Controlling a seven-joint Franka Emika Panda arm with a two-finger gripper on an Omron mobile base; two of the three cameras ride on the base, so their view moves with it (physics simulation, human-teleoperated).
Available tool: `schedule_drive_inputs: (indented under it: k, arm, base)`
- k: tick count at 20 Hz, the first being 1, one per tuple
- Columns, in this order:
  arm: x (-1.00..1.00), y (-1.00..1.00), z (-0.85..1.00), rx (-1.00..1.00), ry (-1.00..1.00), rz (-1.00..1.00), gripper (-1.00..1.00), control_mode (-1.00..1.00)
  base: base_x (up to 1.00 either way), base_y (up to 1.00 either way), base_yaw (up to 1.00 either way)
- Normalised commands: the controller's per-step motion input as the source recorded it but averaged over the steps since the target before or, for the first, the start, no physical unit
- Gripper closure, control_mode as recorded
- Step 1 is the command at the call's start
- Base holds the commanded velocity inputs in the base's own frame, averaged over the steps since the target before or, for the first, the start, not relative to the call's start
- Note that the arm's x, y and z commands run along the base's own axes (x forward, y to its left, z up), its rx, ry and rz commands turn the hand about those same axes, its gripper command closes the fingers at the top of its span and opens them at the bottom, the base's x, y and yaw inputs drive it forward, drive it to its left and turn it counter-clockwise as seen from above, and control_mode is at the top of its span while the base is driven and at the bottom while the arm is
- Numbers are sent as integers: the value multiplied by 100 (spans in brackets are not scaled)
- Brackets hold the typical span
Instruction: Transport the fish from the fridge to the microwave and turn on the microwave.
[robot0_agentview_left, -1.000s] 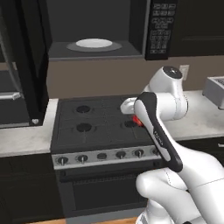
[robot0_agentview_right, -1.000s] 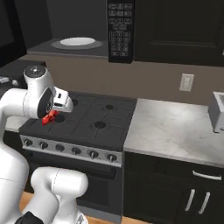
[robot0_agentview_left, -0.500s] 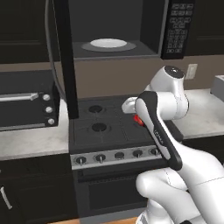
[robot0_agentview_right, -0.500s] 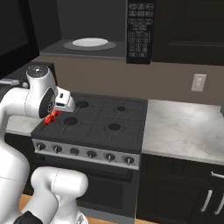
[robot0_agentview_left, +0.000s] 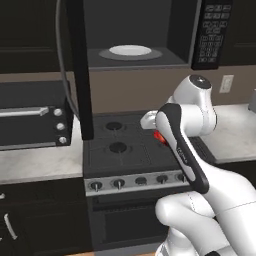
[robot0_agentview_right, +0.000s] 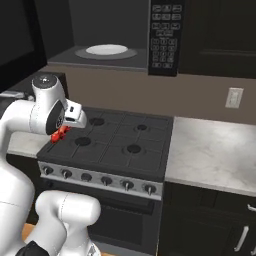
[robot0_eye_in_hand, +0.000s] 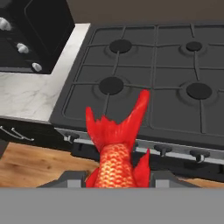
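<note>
The red-orange fish (robot0_eye_in_hand: 116, 148) hangs tail-out from my gripper (robot0_eye_in_hand: 117, 177), which is shut on its body in front of the stove's left part. From the base views the fish (robot0_agentview_left: 160, 136) (robot0_agentview_right: 60, 133) peeks out under the hand, with the gripper (robot0_agentview_left: 156, 131) (robot0_agentview_right: 67, 127) short of the cooktop. The microwave (robot0_agentview_left: 210, 35) (robot0_agentview_right: 162, 37) sits above the stove. Its door (robot0_agentview_left: 80, 70) is swung open to the left, and a white plate (robot0_agentview_left: 130, 50) (robot0_agentview_right: 106, 49) lies in the cavity. The fridge is out of view.
In front of the hand is a black gas stove (robot0_agentview_left: 120, 150) (robot0_agentview_right: 120, 145) (robot0_eye_in_hand: 153, 74) with knobs along its front. A black toaster oven (robot0_agentview_left: 30, 120) (robot0_eye_in_hand: 35, 30) stands on the left counter. A marble counter (robot0_agentview_right: 215, 150) runs to the right.
The whole picture has shifted as the base drove sideways, bringing the stove and open microwave in front of me. The fish stays in the gripper, held in the same pose.
</note>
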Motion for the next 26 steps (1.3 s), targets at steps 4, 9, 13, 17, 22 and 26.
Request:
schedule_drive_inputs:
  k: [4,9,13,17,22,26]
  arm:
    - [0,0,0,0,0,0,100,100]
    - [0,0,0,0,0,0,100,100]
    - [0,0,0,0,0,0,100,100]
    - [0,0,0,0,0,0,100,100]
    - [0,0,0,0,0,0,100,100]
    - [0,0,0,0,0,0,100,100]
  base:
    - [33,29,1]
    - [27,38,-7]
    - [42,45,-21]
    - [42,38,-16]
    - [45,13,-3]
    - [42,6,0]
